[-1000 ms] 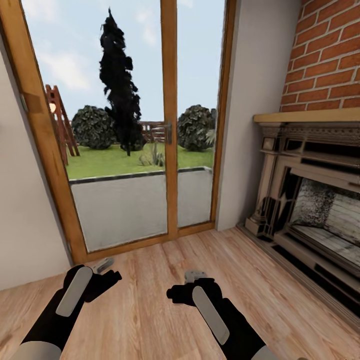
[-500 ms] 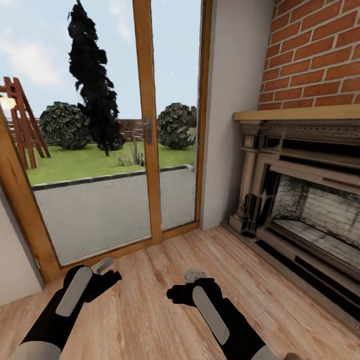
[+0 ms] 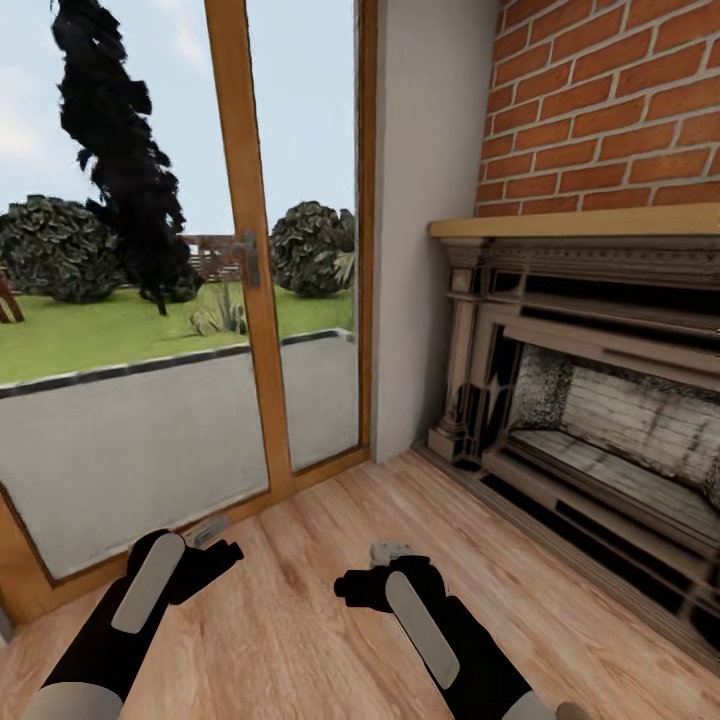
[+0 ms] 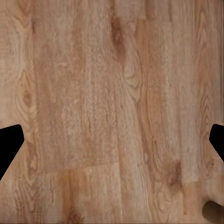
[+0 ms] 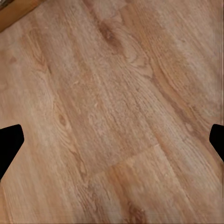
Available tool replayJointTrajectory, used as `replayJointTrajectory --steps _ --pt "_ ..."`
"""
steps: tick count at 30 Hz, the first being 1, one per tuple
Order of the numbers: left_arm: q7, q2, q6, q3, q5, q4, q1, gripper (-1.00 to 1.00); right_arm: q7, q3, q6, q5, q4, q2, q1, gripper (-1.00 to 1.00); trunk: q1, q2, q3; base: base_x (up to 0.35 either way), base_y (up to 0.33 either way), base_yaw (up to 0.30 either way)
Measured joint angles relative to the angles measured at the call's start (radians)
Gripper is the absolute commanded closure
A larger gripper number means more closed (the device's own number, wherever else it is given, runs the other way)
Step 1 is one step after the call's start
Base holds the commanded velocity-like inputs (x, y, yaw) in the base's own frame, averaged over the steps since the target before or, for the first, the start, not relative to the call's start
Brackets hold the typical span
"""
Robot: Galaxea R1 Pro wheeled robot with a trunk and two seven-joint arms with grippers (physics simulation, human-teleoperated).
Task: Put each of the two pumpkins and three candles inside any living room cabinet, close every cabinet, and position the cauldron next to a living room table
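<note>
Room: corner of a living space, seen from the head view, with a glazed door on the left side and a fireplace on the right.
Wooden floor (image 3: 300,620): light oak-toned planks, running under both arms; both wrist views look down on the same planks.
Glazed door (image 3: 245,260): tall panes in a warm wooden frame, a dark handle on the central stile; lawn, round shrubs and a tall dark tree visible outside.
Brick wall (image 3: 610,100): red brick above a pale wooden mantel shelf.
Fireplace surround (image 3: 560,400): ornate, dark and pale carved frame standing on the floor below the mantel.
Plaster wall strip (image 3: 425,220): plain grey, between the door frame and the brickwork.
Task's things: no pumpkin, candle, cauldron or cabinet in any view.
Left gripper (image 3: 210,531): held low above the floor, near the door threshold; fingers spread apart, empty.
Right gripper (image 3: 392,551): held low above the floor, well apart from the left gripper; fingers spread apart, empty.
</note>
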Motion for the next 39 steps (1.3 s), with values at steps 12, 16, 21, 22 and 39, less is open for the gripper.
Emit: replayJointTrajectory --steps 12,16,21,22,39 --pt "0.000 0.001 -0.001 0.000 -0.002 -0.001 0.000 -1.00 0.053 -0.002 0.000 0.000 0.005 0.000 0.000 -1.00 0.000 0.000 -0.001 0.334 0.004 -0.286" --pt "0.000 0.001 0.000 0.000 -0.002 -0.001 0.000 -1.00 0.058 -0.002 0.000 0.000 0.006 0.000 0.000 -1.00 0.000 0.000 -0.001 0.334 0.000 -0.288" --pt "0.000 0.001 0.000 -0.001 -0.001 -0.001 0.000 -1.00 0.058 -0.003 0.000 -0.001 0.006 0.000 0.000 -1.00 0.000 0.000 -0.001 0.278 0.000 -0.289" --pt "0.000 0.001 0.000 -0.001 -0.001 -0.001 0.000 -1.00 0.059 -0.003 0.000 -0.001 0.006 0.000 0.000 -1.00 0.000 0.000 -0.001 0.125 0.000 -0.289" --pt "0.000 0.001 0.000 -0.001 0.000 0.000 0.000 -1.00 0.061 -0.005 -0.001 -0.002 0.008 0.000 0.000 -1.00 0.001 0.000 -0.001 0.013 0.000 -0.289"
